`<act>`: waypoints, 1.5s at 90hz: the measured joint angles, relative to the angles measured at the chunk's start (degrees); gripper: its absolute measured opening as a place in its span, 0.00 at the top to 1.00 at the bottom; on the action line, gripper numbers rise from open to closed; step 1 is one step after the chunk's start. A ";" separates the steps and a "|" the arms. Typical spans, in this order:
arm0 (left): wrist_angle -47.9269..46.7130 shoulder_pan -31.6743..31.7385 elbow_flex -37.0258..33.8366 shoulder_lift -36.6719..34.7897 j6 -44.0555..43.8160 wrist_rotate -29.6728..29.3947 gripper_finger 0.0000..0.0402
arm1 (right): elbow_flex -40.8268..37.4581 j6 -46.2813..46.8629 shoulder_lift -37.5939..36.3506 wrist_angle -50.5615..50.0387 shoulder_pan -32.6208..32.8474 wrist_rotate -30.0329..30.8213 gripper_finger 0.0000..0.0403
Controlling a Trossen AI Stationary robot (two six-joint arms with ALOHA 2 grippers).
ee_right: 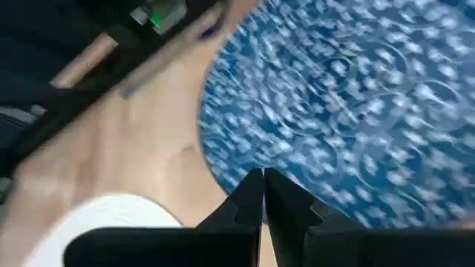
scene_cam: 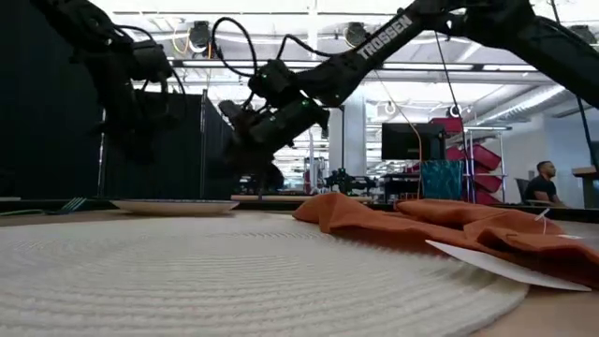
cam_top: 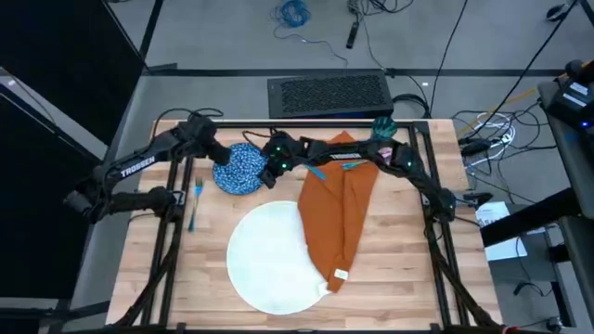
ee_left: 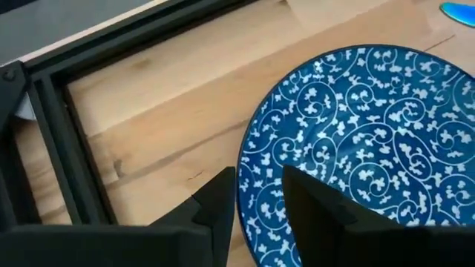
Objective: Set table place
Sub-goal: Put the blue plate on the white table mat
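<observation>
Blue patterned plate (cam_top: 239,168) at the table's (cam_top: 408,278) far left, behind white placemat (cam_top: 274,255) and orange napkin (cam_top: 339,213). Left gripper (ee_left: 260,211) straddling the rim, jaws narrowly parted; right gripper (ee_right: 263,194) nearby, jaws pressed together, empty. Likely rigid, glazed, slippery, breakable: best pinched at the rim. Contact with the rim impossible to confirm; cup and cutlery barely legible.
</observation>
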 joint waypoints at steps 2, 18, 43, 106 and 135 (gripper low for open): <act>0.00 0.00 0.00 0.00 0.00 0.01 0.75 | 0.01 -0.17 0.08 -0.15 0.00 0.51 1.00; 0.01 -0.02 0.00 0.02 0.02 0.17 0.75 | 0.17 -0.81 0.59 -0.12 -0.55 2.63 1.00; 0.00 -0.02 0.00 0.05 0.04 -1.12 0.75 | 0.07 -2.45 1.25 -1.68 -0.55 5.40 1.00; 1.72 -0.15 0.02 3.30 0.00 -2.84 0.75 | 0.16 -6.18 0.97 -7.40 0.09 7.84 1.00; 1.70 -0.13 0.02 3.34 0.30 0.40 0.75 | 0.16 -5.92 0.97 -8.79 0.15 7.88 1.00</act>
